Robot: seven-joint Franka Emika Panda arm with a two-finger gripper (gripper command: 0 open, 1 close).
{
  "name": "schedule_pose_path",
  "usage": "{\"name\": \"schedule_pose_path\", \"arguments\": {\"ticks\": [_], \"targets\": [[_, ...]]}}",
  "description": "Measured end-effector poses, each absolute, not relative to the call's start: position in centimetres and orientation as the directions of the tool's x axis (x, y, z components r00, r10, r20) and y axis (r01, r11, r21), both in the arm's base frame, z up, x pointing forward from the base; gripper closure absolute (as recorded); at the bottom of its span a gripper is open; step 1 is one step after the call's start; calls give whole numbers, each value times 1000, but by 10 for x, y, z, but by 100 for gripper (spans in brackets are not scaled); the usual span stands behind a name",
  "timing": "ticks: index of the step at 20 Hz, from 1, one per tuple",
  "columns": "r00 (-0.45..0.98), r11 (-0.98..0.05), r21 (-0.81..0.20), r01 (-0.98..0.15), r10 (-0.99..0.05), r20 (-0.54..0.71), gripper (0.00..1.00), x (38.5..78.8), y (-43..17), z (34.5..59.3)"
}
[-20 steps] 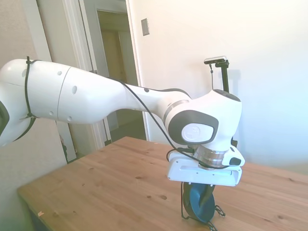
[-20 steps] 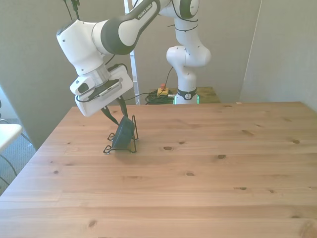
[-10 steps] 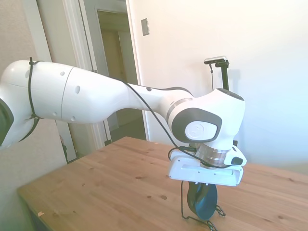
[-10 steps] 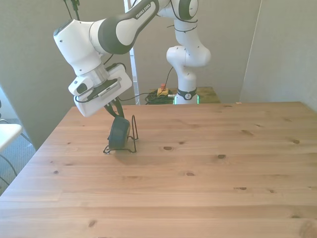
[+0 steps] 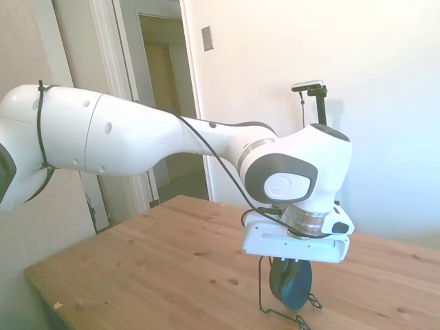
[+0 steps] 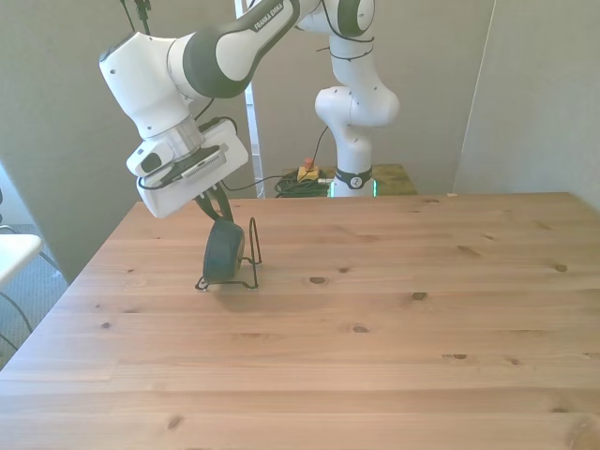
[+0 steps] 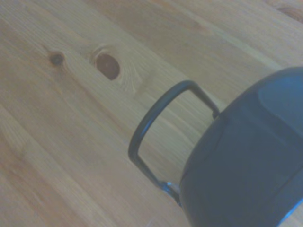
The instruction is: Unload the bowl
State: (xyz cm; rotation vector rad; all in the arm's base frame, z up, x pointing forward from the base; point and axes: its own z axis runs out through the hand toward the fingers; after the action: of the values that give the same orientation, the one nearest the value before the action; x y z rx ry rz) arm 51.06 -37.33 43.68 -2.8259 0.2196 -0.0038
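The bowl (image 6: pixel 224 253) stands on edge in the black wire stand (image 6: pixel 246 264) at the left of the front view, near the table's (image 6: pixel 394 356) far edge, its round face turned sideways and its rim running up and down. The gripper (image 6: pixel 220 211) is clamped on the bowl's upper rim.

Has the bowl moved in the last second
Yes. In the front view the bowl has swung upright and shifted toward the view's left, away from the wire stand's tall loop, held by the gripper.
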Motion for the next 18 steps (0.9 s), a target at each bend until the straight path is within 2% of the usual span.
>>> {"name": "schedule_pose_path", "arguments": {"ticks": [9, 15, 18], "targets": [[962, -921, -337, -193, -246, 121, 100, 505, -379, 482], [922, -906, -361, -223, -316, 225, 100, 468, -364, 577], [916, -907, -359, -221, -319, 244, 100, 451, -344, 596]]}}
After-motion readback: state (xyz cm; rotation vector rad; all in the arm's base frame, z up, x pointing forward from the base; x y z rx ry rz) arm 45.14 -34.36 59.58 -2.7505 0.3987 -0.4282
